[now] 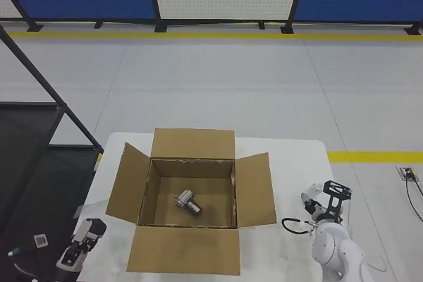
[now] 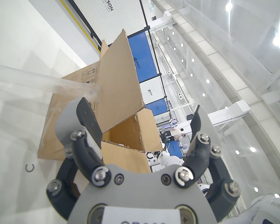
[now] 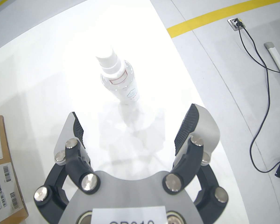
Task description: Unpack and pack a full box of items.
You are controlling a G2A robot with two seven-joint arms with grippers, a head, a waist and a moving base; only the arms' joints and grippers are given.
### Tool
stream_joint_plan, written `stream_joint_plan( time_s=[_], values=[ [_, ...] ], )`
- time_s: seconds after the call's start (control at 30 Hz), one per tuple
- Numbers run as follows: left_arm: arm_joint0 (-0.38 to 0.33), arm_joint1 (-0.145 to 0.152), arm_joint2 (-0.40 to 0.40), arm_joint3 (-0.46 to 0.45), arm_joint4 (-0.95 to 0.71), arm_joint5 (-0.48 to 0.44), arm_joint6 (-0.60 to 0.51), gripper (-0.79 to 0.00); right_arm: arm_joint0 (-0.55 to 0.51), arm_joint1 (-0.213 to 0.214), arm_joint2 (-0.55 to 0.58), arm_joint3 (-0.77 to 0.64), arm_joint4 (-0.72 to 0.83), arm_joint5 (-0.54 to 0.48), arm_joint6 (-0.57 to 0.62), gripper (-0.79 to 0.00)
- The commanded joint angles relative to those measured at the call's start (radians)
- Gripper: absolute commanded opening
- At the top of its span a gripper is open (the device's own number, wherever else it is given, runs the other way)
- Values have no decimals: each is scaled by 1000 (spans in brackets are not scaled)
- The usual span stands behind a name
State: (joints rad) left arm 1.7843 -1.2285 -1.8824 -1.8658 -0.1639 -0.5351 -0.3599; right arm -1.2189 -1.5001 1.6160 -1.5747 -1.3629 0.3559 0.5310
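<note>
While a silvery item [image 1: 188,203] is lying alone on the floor of the box [image 1: 187,250], the repacking is looking under way.

The box is sitting in the middle of the table [image 1: 296,151] with all four flaps spread outward. A clear spray bottle [image 3: 120,80] is standing upright near the table's right edge, apart from the box, seemingly already taken out. The right gripper [image 3: 134,115] is hanging just short of the bottle, jaws spread wide and holding nothing. The left gripper [image 2: 140,107] is hovering by the near left corner, likewise gaping and empty, facing the box's side. The silvery item is already packed, and the bottle is waiting to go in after that.
</note>
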Motion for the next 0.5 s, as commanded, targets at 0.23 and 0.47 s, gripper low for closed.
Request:
stream_joint_plan(
  time_s=[0.23,0.47],
  values=[
    [16,-3,7,-14,25,-1,33,0,114,-2,-32,143,14,4,-60,-551],
    [19,-4,6,-14,27,-3,45,0,154,1,-33,200,13,14,-69,-785]
  ],
)
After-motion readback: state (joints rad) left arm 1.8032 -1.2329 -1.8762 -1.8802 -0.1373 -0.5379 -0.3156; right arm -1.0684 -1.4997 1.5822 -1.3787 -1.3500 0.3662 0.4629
